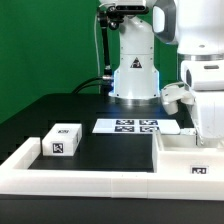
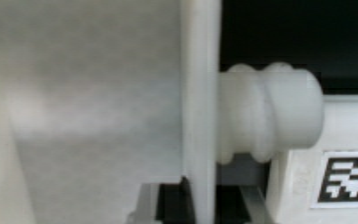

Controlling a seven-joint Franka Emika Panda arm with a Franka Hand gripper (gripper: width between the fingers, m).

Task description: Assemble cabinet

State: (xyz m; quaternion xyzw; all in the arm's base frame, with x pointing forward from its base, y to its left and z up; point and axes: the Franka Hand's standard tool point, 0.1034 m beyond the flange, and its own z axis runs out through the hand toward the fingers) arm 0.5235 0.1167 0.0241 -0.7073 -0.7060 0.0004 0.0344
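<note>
My gripper (image 1: pixel 204 128) hangs at the exterior view's right, over an open white cabinet box (image 1: pixel 186 150) that bears a square tag. In the wrist view my gripper (image 2: pixel 202 192) is shut on the thin edge of an upright white cabinet panel (image 2: pixel 87 110). Its dark fingers (image 2: pixel 172 205) press on both sides of that edge. Beside the panel is a white ribbed peg (image 2: pixel 274 105) on a white part with a tag (image 2: pixel 350 180). A small white cabinet box (image 1: pixel 62 141) with tags lies apart at the exterior view's left.
The marker board (image 1: pixel 138 125) lies flat in front of the robot base (image 1: pixel 133 70). A long low white rail (image 1: pixel 90 180) runs along the near edge of the black table. A green wall stands behind.
</note>
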